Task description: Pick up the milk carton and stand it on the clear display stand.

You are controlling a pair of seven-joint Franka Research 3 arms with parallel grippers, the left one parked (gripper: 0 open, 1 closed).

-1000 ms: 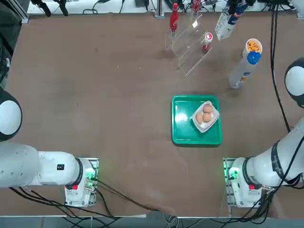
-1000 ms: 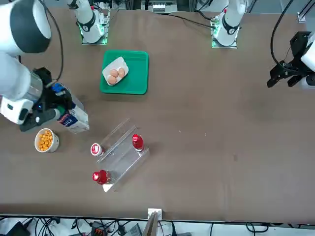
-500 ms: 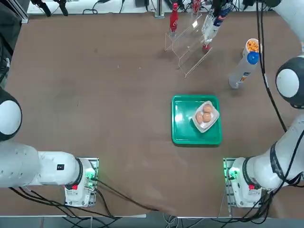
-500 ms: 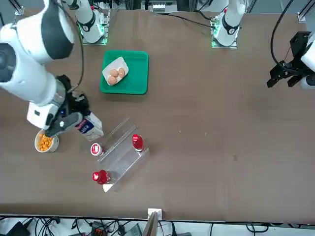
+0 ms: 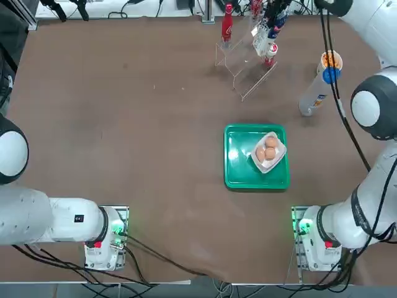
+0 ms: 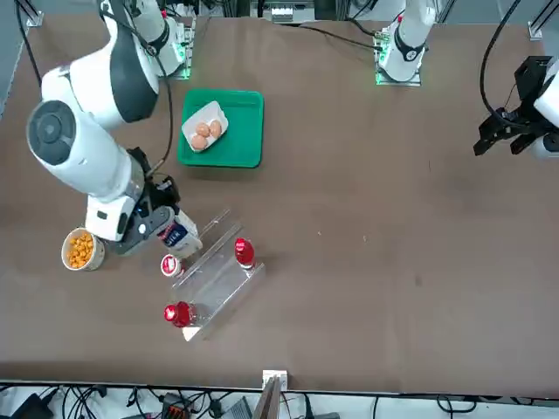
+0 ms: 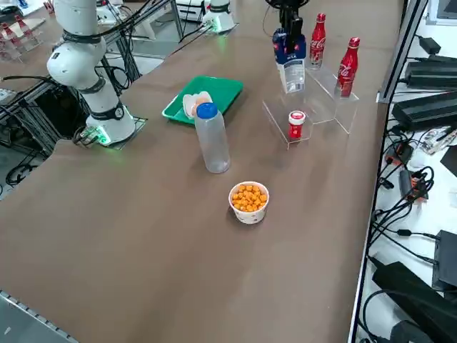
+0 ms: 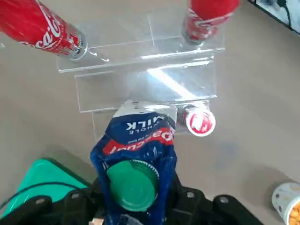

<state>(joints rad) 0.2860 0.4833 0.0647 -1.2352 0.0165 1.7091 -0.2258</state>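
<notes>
The milk carton (image 8: 138, 140) is white and dark blue with a teal round cap. My right gripper (image 8: 136, 199) is shut on its gable top and holds it upright in the air. In the top view the carton (image 5: 263, 36) hangs over the right end of the clear display stand (image 5: 245, 62), with the gripper (image 5: 273, 17) above it. From the right side, the carton (image 7: 290, 64) hangs over the stand's (image 7: 314, 100) left part. In the front view the carton (image 6: 178, 236) is at the stand's (image 6: 214, 271) left end.
Two red cola bottles (image 7: 317, 32) (image 7: 348, 58) stand on the stand's upper steps and a small red can (image 7: 296, 123) on its low step. A tall bottle with a blue cap (image 5: 316, 92), a cup of orange snacks (image 5: 330, 60) and a green tray (image 5: 236, 167) holding eggs stand nearby.
My right gripper has carried the carton leftward in the top view, from beside the snack cup to over the right end of the stand. Nothing else moved.
</notes>
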